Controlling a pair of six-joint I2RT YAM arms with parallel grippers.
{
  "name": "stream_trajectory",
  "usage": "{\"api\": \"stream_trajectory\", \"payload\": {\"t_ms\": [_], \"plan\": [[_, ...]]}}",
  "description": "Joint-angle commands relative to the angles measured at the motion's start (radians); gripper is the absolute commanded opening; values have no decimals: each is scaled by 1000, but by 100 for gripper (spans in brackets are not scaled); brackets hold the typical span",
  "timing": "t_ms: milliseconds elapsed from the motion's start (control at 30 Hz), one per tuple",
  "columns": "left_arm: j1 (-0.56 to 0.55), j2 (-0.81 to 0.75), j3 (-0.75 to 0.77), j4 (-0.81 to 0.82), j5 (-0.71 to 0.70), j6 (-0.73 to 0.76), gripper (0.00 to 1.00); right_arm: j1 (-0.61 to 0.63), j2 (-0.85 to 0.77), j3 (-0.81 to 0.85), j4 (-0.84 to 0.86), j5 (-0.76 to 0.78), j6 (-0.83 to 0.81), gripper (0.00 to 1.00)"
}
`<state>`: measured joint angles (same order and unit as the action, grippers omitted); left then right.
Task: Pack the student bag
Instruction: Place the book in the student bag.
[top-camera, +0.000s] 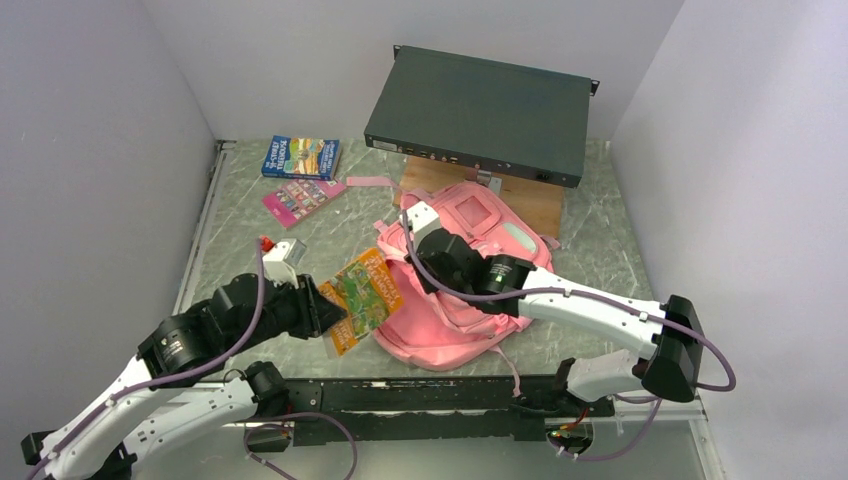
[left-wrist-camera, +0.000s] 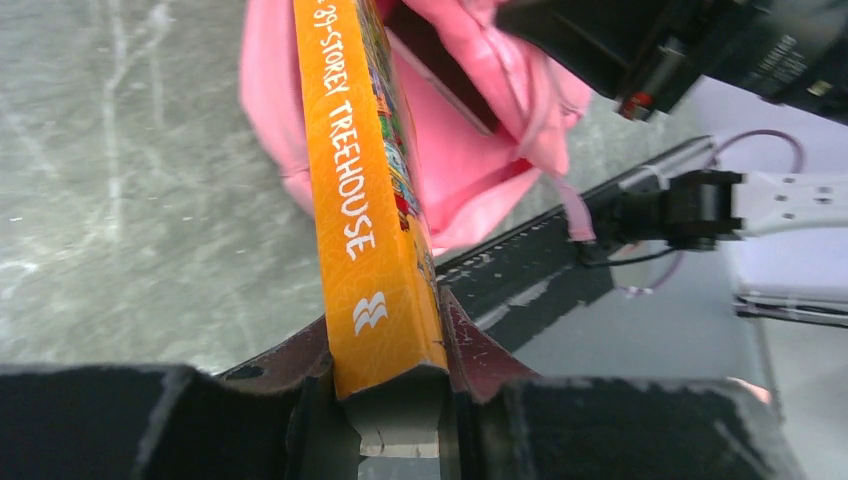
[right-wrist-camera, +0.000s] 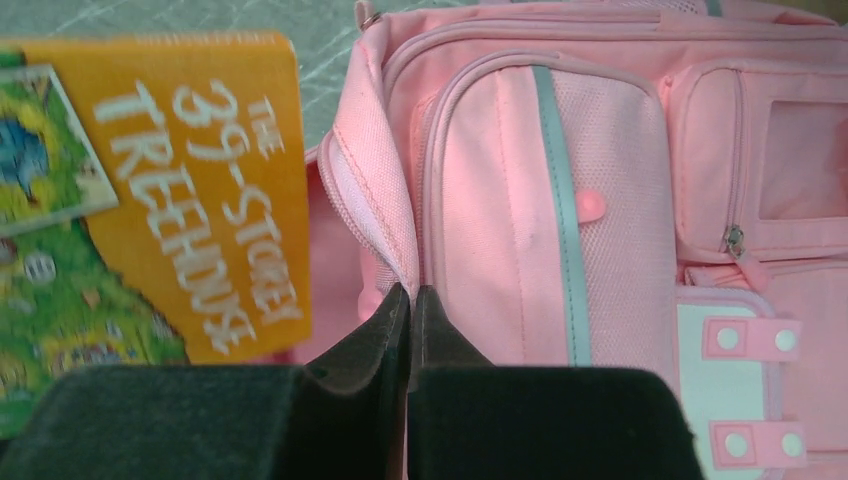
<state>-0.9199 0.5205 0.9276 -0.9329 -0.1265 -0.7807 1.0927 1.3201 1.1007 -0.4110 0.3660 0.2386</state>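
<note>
The pink student bag (top-camera: 470, 290) lies in the middle of the table with its main opening facing left. My right gripper (top-camera: 415, 232) is shut on the edge of the bag's opening flap (right-wrist-camera: 385, 215) and holds it up. My left gripper (top-camera: 335, 318) is shut on an orange book, "The 39-Storey Treehouse" (top-camera: 362, 297), gripped at its lower end (left-wrist-camera: 385, 330). The book's far end points at the bag's open mouth (left-wrist-camera: 450, 150). The book's cover also shows in the right wrist view (right-wrist-camera: 150, 200), just left of the lifted flap.
A blue book (top-camera: 301, 157) and a pink card-like book (top-camera: 302, 199) lie at the back left. A dark flat box (top-camera: 480, 112) rests on a wooden board (top-camera: 530, 200) behind the bag. A metal rail (top-camera: 420, 392) runs along the near edge.
</note>
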Motion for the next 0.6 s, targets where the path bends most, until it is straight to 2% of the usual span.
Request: {"api": "stream_trajectory", "payload": {"t_ms": [0,167,267,467,567], "plan": [[-1,-16,-64,264,136,-105,0,-77,-67,74,123,36,5,0],[1,28,-236,515,265,-243,0,-103,-115,86,152,-18,11,0],[10,70,-317,653,283,-326,0,-106,-130,82,160,-35,13,0],[70,175,-554,1225,332,-499,0,-109,-146,38,166,-53,40,0],[78,260,-569,1381,320,-482,0,-109,-161,24,171,-66,49,0]]}}
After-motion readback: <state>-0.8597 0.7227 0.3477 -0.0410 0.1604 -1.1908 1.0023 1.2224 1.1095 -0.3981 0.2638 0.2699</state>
